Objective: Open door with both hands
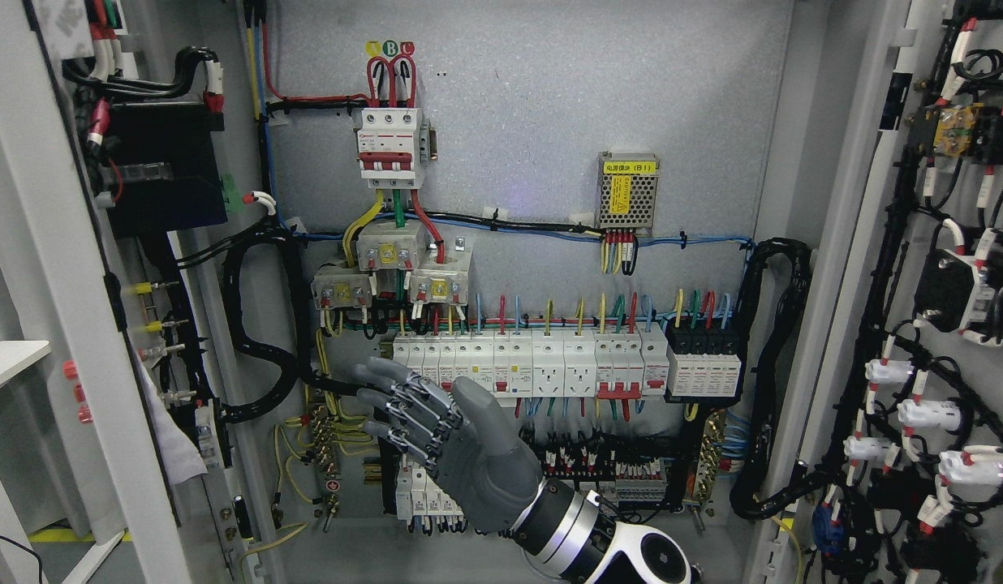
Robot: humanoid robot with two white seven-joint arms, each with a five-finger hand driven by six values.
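The cabinet stands open. Its left door is swung out at the picture's left, with a black box and wiring on its inner face. The right door is swung out at the right and carries black cable bundles and white connectors. My right hand comes up from the bottom edge right of the middle and reaches left in front of the breaker row. Its grey fingers are stretched out and spread, holding nothing and touching neither door. The left arm does not show.
Inside, the grey back panel holds a red-and-white main breaker, a meshed power module, a row of white breakers and terminal blocks below. A white tabletop corner shows beyond the left door.
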